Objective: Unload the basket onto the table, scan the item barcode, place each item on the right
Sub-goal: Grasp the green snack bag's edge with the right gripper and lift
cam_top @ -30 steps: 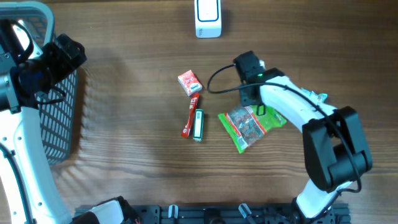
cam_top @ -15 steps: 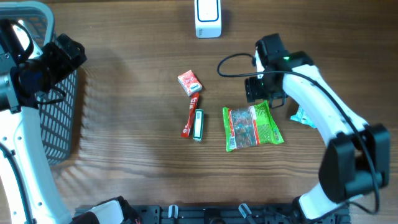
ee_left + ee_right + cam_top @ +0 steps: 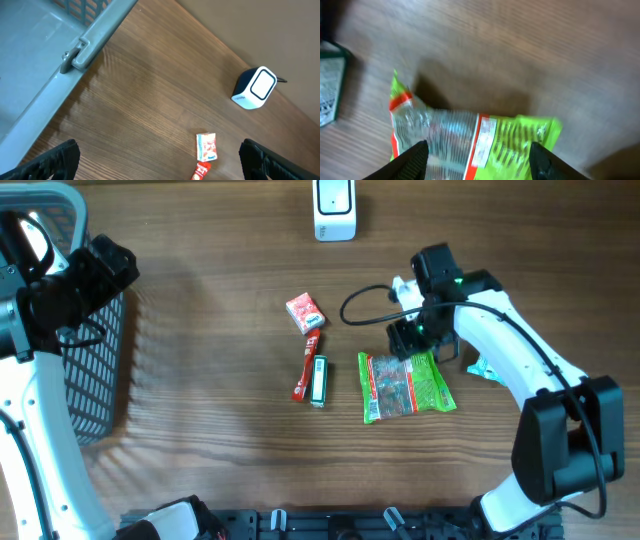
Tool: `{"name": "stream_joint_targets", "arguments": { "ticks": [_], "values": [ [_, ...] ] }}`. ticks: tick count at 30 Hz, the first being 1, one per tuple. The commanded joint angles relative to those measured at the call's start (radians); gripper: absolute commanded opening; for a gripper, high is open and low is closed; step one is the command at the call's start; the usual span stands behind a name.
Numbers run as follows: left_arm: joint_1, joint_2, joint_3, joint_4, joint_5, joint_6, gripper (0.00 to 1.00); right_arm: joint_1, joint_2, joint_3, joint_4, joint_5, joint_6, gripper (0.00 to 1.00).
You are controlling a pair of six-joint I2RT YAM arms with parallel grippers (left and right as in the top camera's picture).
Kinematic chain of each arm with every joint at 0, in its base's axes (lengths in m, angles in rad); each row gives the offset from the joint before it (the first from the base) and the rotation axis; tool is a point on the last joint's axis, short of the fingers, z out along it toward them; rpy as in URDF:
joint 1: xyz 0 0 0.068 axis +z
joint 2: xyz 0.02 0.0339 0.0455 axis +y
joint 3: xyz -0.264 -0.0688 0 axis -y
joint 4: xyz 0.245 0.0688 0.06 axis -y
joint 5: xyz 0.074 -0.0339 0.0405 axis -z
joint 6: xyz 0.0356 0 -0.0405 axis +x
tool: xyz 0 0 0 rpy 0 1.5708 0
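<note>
A green and clear snack bag lies flat on the wooden table, right of centre. My right gripper hovers at the bag's far edge. In the right wrist view the bag fills the space below my right gripper, whose jaws stand open on either side of it without clamping it. The white barcode scanner stands at the far edge of the table and shows in the left wrist view as well. My left gripper is open and empty, high up beside the basket.
A small red box, a red stick sachet and a green-white pack lie left of the bag. A teal item peeks out under the right arm. A plastic basket stands at the left edge.
The bag was turned from a slant to lying straight. My right gripper pulled up and right off it, then came back down-left to its far edge. The left arm has not moved.
</note>
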State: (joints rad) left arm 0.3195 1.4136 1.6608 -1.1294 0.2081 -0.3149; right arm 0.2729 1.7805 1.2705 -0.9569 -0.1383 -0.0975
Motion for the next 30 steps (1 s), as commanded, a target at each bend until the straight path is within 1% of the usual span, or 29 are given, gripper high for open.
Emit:
{"name": "stream_joint_targets", "arguments": {
  "ticks": [1, 4, 6, 8, 11, 13, 15, 17, 22, 26, 27, 30],
  "values": [
    [-0.003, -0.001, 0.008, 0.002, 0.012, 0.02, 1.0, -0.006, 0.014, -0.003, -0.039, 0.008, 0.118, 0.68],
    [-0.003, -0.001, 0.008, 0.002, 0.012, 0.02, 1.0, -0.006, 0.014, -0.005, -0.076, 0.008, 0.144, 0.69],
    [-0.003, -0.001, 0.008, 0.002, 0.012, 0.02, 1.0, -0.006, 0.014, -0.013, -0.096, 0.008, 0.15, 0.73],
    [-0.003, -0.001, 0.008, 0.002, 0.012, 0.02, 1.0, -0.006, 0.014, -0.028, -0.104, 0.007, 0.153, 0.73],
    [-0.003, -0.001, 0.008, 0.002, 0.012, 0.02, 1.0, -0.006, 0.014, -0.068, -0.101, 0.007, 0.193, 0.73],
    [-0.003, -0.001, 0.008, 0.002, 0.012, 0.02, 1.0, -0.006, 0.014, -0.107, -0.087, 0.007, 0.235, 0.76],
    [-0.003, -0.001, 0.008, 0.002, 0.012, 0.02, 1.0, -0.006, 0.014, -0.151, -0.069, 0.007, 0.243, 0.78],
    [-0.003, -0.001, 0.008, 0.002, 0.012, 0.02, 1.0, -0.006, 0.014, -0.173, -0.053, 0.008, 0.238, 0.78],
    [-0.003, -0.001, 0.008, 0.002, 0.012, 0.02, 1.0, -0.006, -0.024, -0.121, -0.045, 0.007, 0.229, 0.79],
    [-0.003, -0.001, 0.008, 0.002, 0.012, 0.02, 1.0, -0.006, -0.095, -0.066, -0.082, 0.034, 0.233, 0.87],
    [-0.003, -0.001, 0.008, 0.002, 0.012, 0.02, 1.0, -0.006, -0.11, -0.066, -0.093, 0.059, 0.244, 0.91],
    [-0.003, -0.001, 0.008, 0.002, 0.012, 0.02, 1.0, -0.006, -0.12, -0.07, -0.126, 0.132, 0.305, 0.93]
  ]
}}
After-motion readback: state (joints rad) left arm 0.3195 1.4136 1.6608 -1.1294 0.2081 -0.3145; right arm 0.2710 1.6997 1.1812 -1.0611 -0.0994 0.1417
